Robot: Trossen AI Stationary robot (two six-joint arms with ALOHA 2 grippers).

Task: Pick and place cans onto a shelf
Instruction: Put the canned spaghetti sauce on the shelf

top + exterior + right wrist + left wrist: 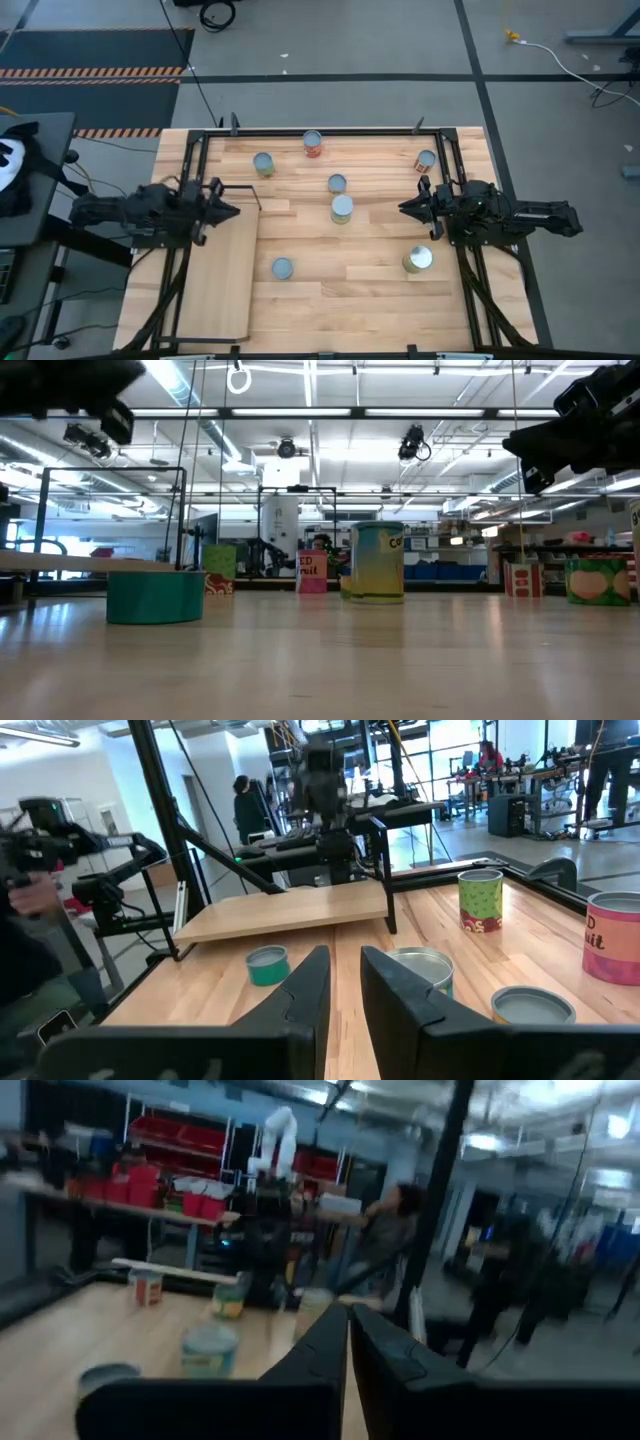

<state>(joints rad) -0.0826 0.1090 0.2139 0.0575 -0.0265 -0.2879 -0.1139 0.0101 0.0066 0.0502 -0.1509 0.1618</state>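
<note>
Seven cans stand upright on the plank table: a red one [313, 143], a green one [263, 165], one at the far right [426, 161], two in the middle [337, 184] [342, 208], one near the front [282, 268] and a wider one [417, 260]. The shelf [225, 270], a pale board in a thin black frame, stands at the table's left; it also shows in the right wrist view [290, 910]. My left gripper [232, 210] is shut and empty above the shelf's far end. My right gripper [405, 208] hangs empty above the table's right side, its fingers a narrow gap apart.
A black metal frame [330, 131] runs along the table's far edge and down both sides. The bare planks between the shelf and the middle cans hold only the front can. People and workshop benches show in the room beyond the table.
</note>
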